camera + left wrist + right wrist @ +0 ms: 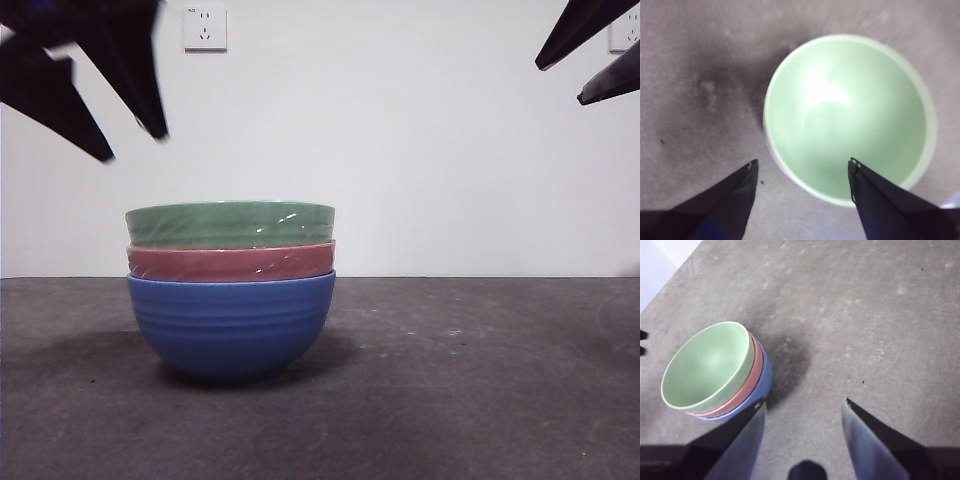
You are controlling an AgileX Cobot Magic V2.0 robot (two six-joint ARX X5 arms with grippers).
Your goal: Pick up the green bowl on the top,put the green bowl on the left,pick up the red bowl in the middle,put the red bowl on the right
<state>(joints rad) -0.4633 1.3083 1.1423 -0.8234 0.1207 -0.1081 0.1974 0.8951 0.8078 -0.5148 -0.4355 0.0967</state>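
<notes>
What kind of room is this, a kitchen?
Probably a robot test bench, not a kitchen: a bare grey table against a plain white wall with a wall socket, and only a green bowl, red bowl and blue bowl stacked.

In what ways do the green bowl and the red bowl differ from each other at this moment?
The green bowl is pale sage green; the red bowl is dusty pinkish red. The green bowl sits on top of the stack, while the red bowl is in the middle, nested in the blue bowl. The green bowl's inside is open to view; the red bowl shows only a band of its wall. Both are round and glossy.
</notes>
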